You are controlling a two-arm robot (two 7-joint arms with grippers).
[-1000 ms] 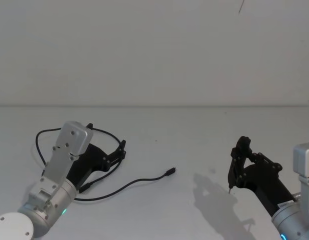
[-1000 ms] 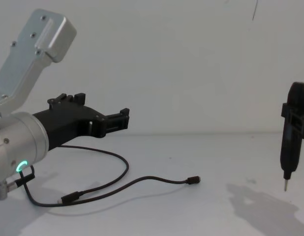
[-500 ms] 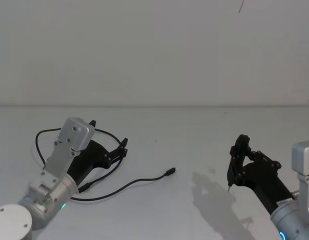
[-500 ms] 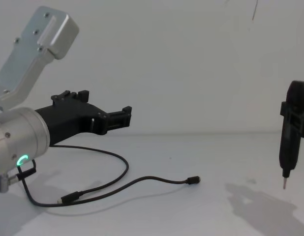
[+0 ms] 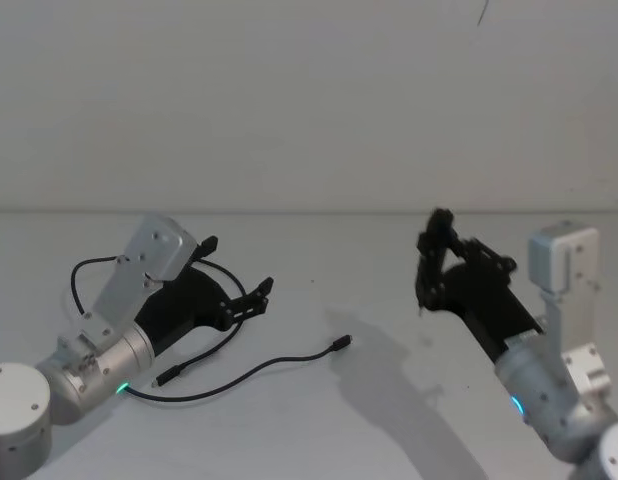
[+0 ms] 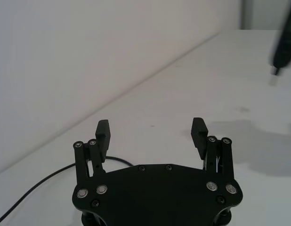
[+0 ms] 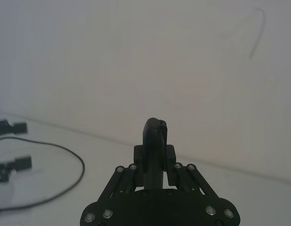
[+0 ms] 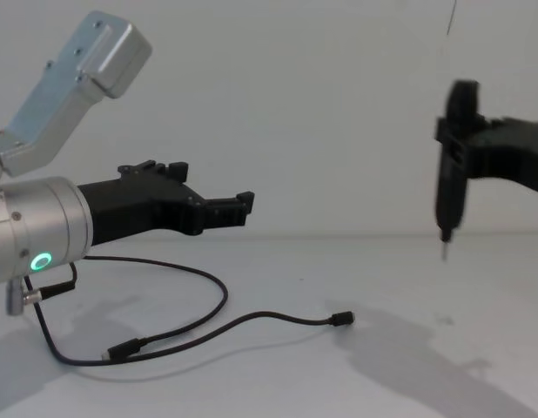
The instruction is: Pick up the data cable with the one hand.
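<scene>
The data cable [image 5: 251,368] is a thin black cord lying loose on the white table, with one plug [image 5: 341,343] toward the middle and the other plug [image 5: 167,377] nearer me. It loops back under my left arm. The same cable [image 8: 218,300] shows from the side in the chest view, flat on the table. My left gripper [image 5: 257,296] hovers open above the loop, apart from it, with nothing between its fingers [image 6: 102,132]. My right gripper [image 5: 430,266] is raised at mid-right, shut on a black pen-like tool [image 8: 449,165] that points down.
The white table [image 5: 319,430] meets a plain pale wall [image 5: 309,100] at the back. A short black wire [image 8: 38,292] hangs at my left wrist. The right arm's shadow [image 5: 389,390] falls on the table beside the cable's middle plug.
My right arm has lifted and swung toward the middle with its tool. My left gripper has edged forward and a little higher. The cable lies as before.
</scene>
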